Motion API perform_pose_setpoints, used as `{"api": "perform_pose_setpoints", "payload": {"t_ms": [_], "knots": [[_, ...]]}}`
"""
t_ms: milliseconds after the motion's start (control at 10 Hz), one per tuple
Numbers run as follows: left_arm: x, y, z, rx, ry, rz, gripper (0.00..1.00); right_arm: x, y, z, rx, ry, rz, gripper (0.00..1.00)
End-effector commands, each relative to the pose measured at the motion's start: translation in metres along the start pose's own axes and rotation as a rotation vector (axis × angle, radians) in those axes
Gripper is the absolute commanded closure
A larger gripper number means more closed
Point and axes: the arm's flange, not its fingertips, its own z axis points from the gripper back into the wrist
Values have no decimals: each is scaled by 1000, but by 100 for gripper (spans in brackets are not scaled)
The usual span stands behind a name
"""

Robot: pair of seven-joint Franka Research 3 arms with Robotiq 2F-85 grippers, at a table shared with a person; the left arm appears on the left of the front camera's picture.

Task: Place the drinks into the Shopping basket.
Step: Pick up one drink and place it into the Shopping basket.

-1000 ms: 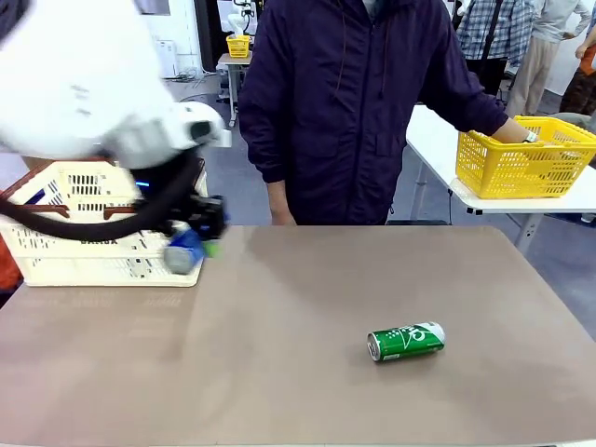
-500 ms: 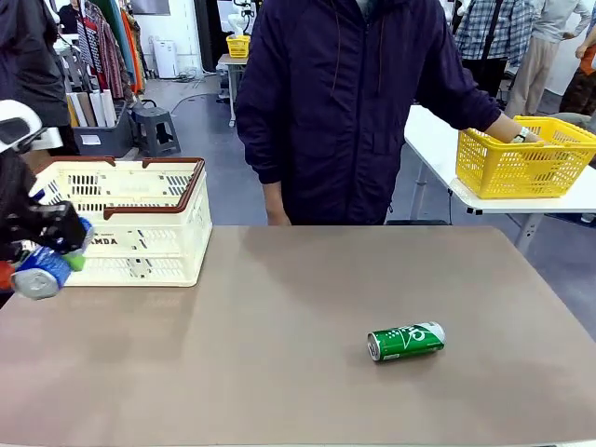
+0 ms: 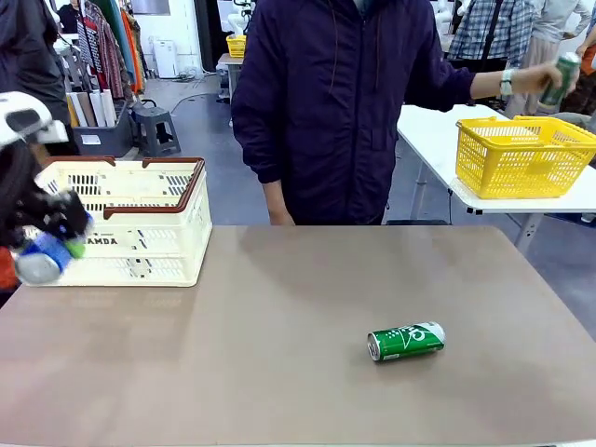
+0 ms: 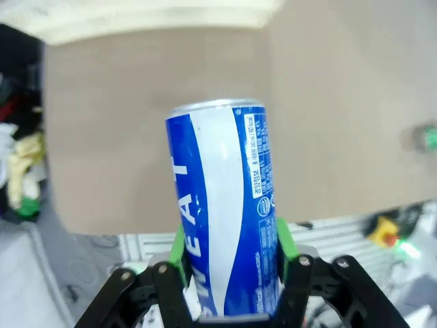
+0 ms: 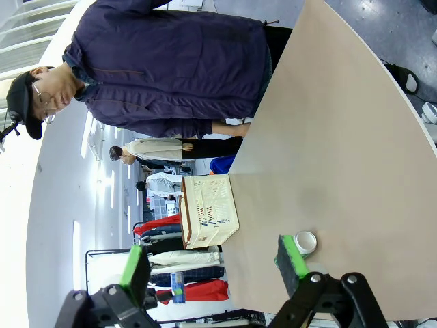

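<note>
My left gripper (image 3: 48, 244) hangs at the far left, in front of the Shopping basket's left end, shut on a blue and white can (image 3: 39, 262). In the left wrist view the blue and white can (image 4: 222, 205) stands between the green pads of that gripper (image 4: 229, 256), above the table. The cream Shopping basket (image 3: 140, 233) with its brown-red rim stands at the table's back left. A green can (image 3: 406, 341) lies on its side right of centre. My right gripper (image 5: 213, 263) is open, with the green can's silver end (image 5: 305, 242) and the Shopping basket (image 5: 208, 210) beyond it.
A person in a dark jacket (image 3: 345, 102) stands at the far edge and holds another green can (image 3: 562, 79) up above a yellow mesh basket (image 3: 521, 154) on a side table. The brown tabletop (image 3: 279, 326) is bare around the lying can.
My left gripper carried the blue can from the basket's right front corner to the far left, then rose slightly. The person's hand lifted a green can out of the yellow basket.
</note>
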Motion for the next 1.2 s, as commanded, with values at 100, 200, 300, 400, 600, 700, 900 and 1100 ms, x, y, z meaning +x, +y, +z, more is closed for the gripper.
{"api": "perform_pose_setpoints", "payload": {"t_ms": [100,200,300,400,600,700,900,1100], "knots": [[145,41,34,-23,-159,68,100,-1,1,1,0,9,16,0],[185,56,26,-33,-122,45,100,-1,1,1,0,9,16,0],[216,70,10,-63,45,-12,100,-1,1,1,0,9,16,0],[241,84,-8,-29,33,4,100,-1,1,1,0,9,16,0],[275,107,-35,-19,-123,29,100,-1,1,1,0,9,16,0],[246,88,-39,-19,-5,12,100,-1,1,1,0,9,16,0],[246,88,-39,-19,-5,12,100,-1,1,1,0,9,16,0],[246,88,-39,-19,-5,12,100,-1,1,1,0,9,16,0]]}}
